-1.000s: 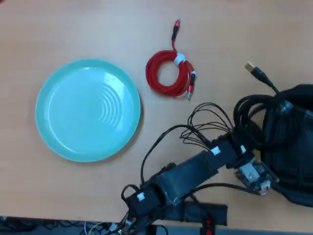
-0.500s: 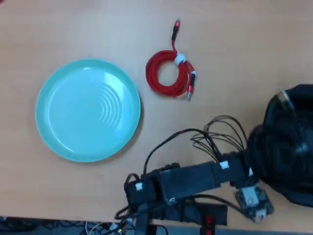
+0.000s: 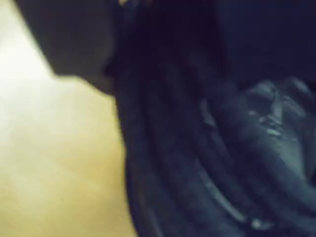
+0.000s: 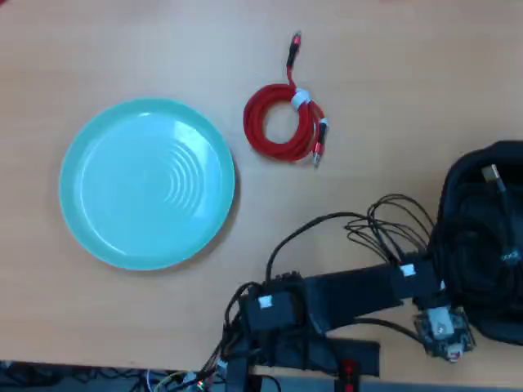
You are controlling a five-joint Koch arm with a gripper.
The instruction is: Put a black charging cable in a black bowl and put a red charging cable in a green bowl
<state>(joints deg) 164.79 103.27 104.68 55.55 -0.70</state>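
Seen from overhead, the wooden table [image 4: 392,73] carries the green bowl [image 4: 147,184] at left and the black bowl [image 4: 490,163] at the right edge; the blurred wrist view shows dark coils of the black charging cable [image 3: 197,163], with bare table at left. The cable lies inside the black bowl, one metal plug showing. The red charging cable [image 4: 283,122] sits coiled beside the green bowl. The arm [image 4: 343,298] reaches right; whether its gripper is open cannot be told.
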